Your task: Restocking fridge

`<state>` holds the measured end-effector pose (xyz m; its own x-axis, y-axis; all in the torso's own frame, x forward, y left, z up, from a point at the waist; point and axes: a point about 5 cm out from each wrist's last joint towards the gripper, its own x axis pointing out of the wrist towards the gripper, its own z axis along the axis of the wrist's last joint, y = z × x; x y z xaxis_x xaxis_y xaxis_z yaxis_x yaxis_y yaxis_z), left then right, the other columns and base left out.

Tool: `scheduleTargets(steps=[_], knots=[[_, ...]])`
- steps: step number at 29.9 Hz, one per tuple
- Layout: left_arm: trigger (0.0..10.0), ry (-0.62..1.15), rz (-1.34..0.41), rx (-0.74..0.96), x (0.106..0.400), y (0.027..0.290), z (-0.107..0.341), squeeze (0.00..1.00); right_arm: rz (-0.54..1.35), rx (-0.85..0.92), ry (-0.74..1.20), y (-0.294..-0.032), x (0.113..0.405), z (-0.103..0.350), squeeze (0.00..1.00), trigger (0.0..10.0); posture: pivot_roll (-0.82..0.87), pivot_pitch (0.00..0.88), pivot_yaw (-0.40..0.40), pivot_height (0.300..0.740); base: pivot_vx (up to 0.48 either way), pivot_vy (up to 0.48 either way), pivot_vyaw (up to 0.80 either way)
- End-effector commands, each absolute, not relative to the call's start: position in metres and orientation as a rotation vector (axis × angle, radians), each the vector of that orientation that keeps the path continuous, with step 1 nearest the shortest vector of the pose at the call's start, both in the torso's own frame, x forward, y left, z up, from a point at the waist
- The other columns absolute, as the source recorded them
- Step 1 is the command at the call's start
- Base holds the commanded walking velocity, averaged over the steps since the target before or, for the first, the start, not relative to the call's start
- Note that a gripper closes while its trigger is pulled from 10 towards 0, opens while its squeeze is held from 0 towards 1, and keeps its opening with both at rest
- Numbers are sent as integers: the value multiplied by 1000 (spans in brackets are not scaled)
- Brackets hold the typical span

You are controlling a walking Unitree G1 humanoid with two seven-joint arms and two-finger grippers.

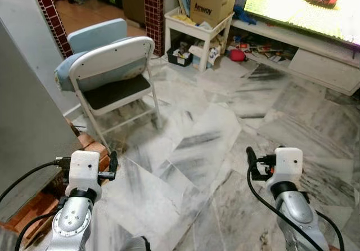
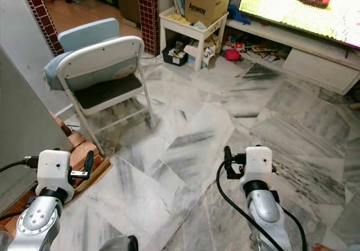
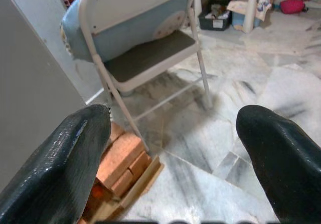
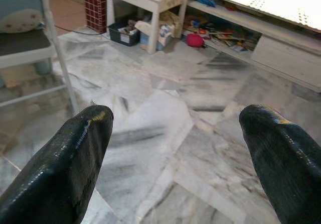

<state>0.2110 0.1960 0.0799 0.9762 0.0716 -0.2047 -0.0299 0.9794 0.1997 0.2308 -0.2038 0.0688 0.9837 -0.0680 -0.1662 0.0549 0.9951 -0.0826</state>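
Both arms are held low in front of me over a grey-veined marble floor [image 1: 197,149]. My left gripper [image 3: 173,131] is open, its two black fingers [image 3: 75,153] wide apart with nothing between them; it points toward a white folding chair [image 3: 145,58]. My right gripper [image 4: 175,121] is also open and empty, facing bare floor. In the left eye view the left gripper [image 1: 108,164] hangs beside a tall flat grey panel [image 1: 22,116] at my left, and the right gripper [image 1: 253,160] is at lower right. No food or bottles are in sight.
The folding chair [image 1: 112,76] with a pale blue cushion stands ahead left. Red bricks [image 1: 93,147] and a wooden strip lie at the foot of the grey panel. Farther back are a white side table [image 1: 199,28] with a cardboard box [image 1: 211,6] and a lit TV [image 1: 304,3] on a low cabinet.
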Motion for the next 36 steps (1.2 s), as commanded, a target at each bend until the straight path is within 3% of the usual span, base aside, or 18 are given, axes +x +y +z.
scheduleTargets(steps=[1, 6, 25, 30, 36], knots=[[10000, 191, 45, 203, 213, 195, 87, 0, -68, -76, 152, -205, 233, 75, 0, 10000, 59, 80, -61, 740, 0, 0, 0], [10000, 185, 48, 201, 216, 195, 90, 0, -50, -78, 136, -199, 237, 79, 0, 10000, 57, 77, -58, 740, 0, 179, 0], [10000, 175, 28, 230, 226, 196, 95, 0, -63, -25, 111, -194, 251, 85, 0, 10000, 63, 66, -39, 740, 0, 477, 0], [10000, 167, 11, 231, 231, 194, 95, 0, -92, -13, 103, -195, 253, 82, 0, 10000, 67, 46, -8, 740, 0, 439, 0], [10000, 157, -54, 290, 237, 190, 92, 0, -161, 25, 94, -200, 255, 80, 0, 10000, 54, 0, 47, 740, 0, 0, 0]])
